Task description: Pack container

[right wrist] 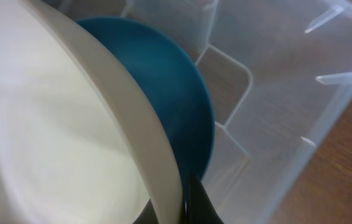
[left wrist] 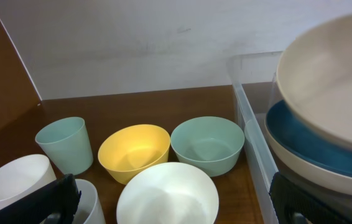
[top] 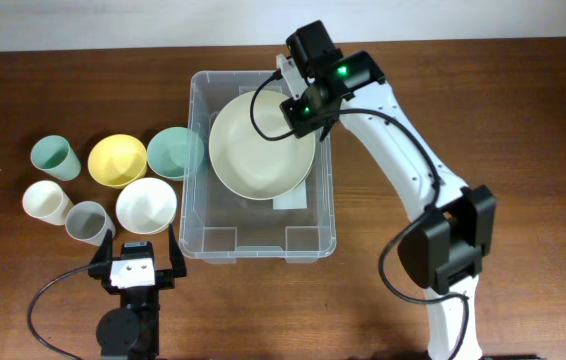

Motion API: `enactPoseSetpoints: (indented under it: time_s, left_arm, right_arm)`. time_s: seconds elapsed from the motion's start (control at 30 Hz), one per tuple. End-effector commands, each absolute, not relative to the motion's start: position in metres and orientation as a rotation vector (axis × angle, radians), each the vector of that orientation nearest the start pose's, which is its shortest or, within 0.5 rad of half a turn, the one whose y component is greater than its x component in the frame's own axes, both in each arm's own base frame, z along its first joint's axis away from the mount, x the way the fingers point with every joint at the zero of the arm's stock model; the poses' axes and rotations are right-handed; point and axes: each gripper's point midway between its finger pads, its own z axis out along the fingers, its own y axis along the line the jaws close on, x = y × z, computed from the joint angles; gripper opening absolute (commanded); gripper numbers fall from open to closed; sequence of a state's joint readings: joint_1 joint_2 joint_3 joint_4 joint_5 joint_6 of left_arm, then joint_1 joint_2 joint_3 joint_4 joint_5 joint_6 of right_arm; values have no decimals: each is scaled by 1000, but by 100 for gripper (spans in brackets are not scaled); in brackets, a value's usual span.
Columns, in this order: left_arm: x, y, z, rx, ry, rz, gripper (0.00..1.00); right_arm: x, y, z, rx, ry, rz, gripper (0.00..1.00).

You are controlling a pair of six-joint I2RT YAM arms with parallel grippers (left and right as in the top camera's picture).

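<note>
Right gripper (top: 298,106) clamps cream plate (top: 258,150) tilted above blue plate (right wrist: 163,81) inside container (top: 197,205); left gripper (top: 139,247) stands released, empty.

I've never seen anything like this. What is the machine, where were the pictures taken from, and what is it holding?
This is a two-armed robot at a wooden table. One picture looks down from above; the other two come from small cameras on each wrist. The right claw grips the rim of a cream plate, tilted over a blue dish inside the clear container. The left claw is open and empty. Beside it stand a teal cup, white cup, grey cup, yellow bowl, teal bowl and white bowl.
</note>
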State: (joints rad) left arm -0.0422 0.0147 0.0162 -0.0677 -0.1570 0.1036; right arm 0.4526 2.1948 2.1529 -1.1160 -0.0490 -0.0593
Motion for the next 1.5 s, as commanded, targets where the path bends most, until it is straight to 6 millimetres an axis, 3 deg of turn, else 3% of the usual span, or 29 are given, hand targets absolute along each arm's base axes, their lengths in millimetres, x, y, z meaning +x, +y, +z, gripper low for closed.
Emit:
enactPoseSetpoints:
  time_s: [0.0, 0.03, 0.07, 0.13, 0.27, 0.37, 0.5, 0.7, 0.8, 0.93, 1.1, 1.23, 1.33, 1.47]
  left_arm:
    - [245, 19, 159, -20, 1641, 174, 100]
    - [245, 19, 159, -20, 1641, 174, 100]
    - [245, 19, 159, -20, 1642, 174, 100]
    - [245, 19, 159, -20, 1642, 174, 100]
    - [245, 19, 159, -20, 1641, 174, 100]
    - [245, 19, 159, -20, 1642, 174, 100]
    - [245, 19, 159, -20, 1641, 174, 100]
    - [245, 19, 159, -20, 1641, 174, 100]
    - [245, 19, 159, -20, 1641, 174, 100]
    - [245, 19, 159, -20, 1641, 174, 100]
    - [245, 19, 159, -20, 1641, 174, 100]
    - [245, 19, 159, -20, 1641, 174, 100]
    - [245, 19, 159, -20, 1642, 174, 100]
    - [245, 19, 159, -20, 1641, 174, 100]
  right_arm:
    - [469, 236, 139, -687, 2666, 168, 13]
    - [471, 236, 138, -687, 2663, 168, 31]
    - [472, 237, 138, -686, 2658, 170, 36]
    - [475, 239, 142, -682, 2638, 174, 44]
    - [483, 243, 159, -671, 2586, 192, 50]
    - [479, 252, 171, -687, 2569, 267, 50]
    - [458, 268, 171, -744, 2607, 392, 44]
    - [422, 291, 163, -883, 2655, 373, 36]
    - [409, 305, 159, -954, 2644, 327, 25]
    - [396, 315, 157, -983, 2645, 229, 20]
    - [408, 297, 175, -848, 2639, 120, 21]
    - [419, 264, 217, -731, 2610, 131, 21]
    - [428, 216, 258, -583, 2580, 124, 22]
    - [438, 149, 285, -375, 2575, 88, 46]
